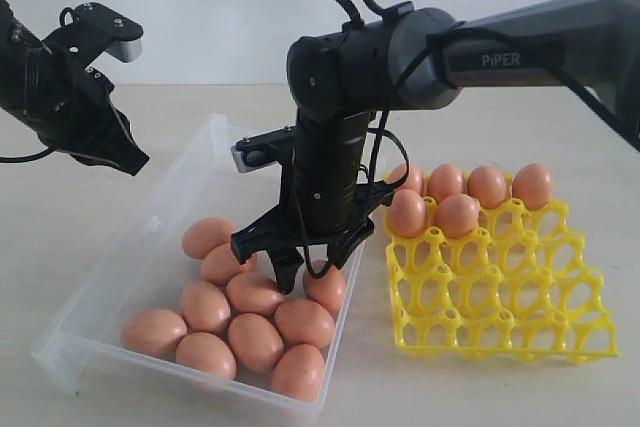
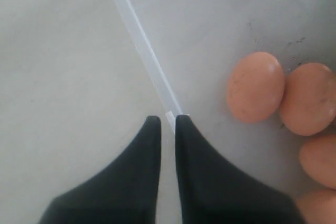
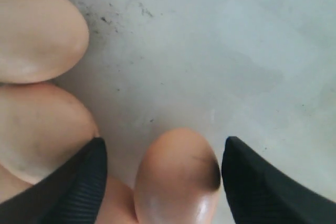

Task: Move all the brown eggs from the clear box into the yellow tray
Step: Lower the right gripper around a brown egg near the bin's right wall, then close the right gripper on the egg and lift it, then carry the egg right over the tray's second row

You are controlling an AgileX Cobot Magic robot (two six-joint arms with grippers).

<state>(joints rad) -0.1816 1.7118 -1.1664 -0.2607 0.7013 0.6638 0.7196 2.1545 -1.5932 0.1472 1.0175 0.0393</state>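
Now the right hand (image 3: 164,141) gapes over a smooth oval brown egg (image 3: 176,182); the left hand (image 2: 167,120) is shut, empty.

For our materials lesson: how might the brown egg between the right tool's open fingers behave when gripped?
The brown egg looks smooth and glossy, so it may slip in the right tool. Its oval shape suggests it would roll on the clear box's flat floor if nudged. Its shell probably cracks under a hard squeeze.

Clear box (image 1: 196,195) far end bare; brown eggs (image 1: 254,292) around right pincer (image 1: 303,272)
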